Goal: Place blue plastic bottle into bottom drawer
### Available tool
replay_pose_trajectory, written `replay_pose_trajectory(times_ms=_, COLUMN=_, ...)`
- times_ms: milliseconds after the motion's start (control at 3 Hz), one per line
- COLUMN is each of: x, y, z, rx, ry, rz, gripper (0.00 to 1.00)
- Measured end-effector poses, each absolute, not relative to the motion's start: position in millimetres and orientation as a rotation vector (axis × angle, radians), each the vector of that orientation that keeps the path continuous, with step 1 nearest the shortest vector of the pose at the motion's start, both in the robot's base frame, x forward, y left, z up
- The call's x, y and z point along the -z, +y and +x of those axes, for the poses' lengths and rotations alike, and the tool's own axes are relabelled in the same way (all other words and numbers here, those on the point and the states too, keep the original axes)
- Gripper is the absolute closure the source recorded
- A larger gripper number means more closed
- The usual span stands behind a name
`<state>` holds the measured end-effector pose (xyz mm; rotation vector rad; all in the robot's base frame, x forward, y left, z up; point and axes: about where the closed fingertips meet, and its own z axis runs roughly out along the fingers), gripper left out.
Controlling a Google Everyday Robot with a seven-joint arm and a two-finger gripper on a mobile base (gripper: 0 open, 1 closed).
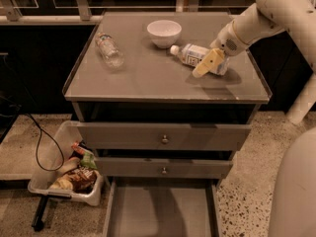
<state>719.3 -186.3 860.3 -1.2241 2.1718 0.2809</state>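
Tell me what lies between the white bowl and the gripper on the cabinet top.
The camera view shows the capped end of the blue plastic bottle there, lying on its side; the gripper sits at its body, apart from the white bowl.

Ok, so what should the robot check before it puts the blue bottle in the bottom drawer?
1. Right bottle: ok. The hand is at the blue plastic bottle, not the clear bottle.
2. Bottle easy to reach: ok. It lies on its side on the cabinet top.
3. Firm hold on the bottle: not yet.
4. White bowl out of the way: ok, but it sits close to the bottle's cap.
5. Bottom drawer pulled out: ok.
6. Upper drawers not covering it: ok.
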Motion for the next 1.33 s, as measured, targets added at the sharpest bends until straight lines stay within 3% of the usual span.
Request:
replay_pose_trajectory(times_ms=1000, x=-860.2, y=-186.2, z=719.3, rx=-0.281, ry=2.172, rz=-1.224, gripper=0.89)
replay_pose_trajectory(times_ms=1333, x=-860.2, y=-186.2, z=719.3, rx=-0.281, ry=2.172, rz=-1.224, gripper=1.00)
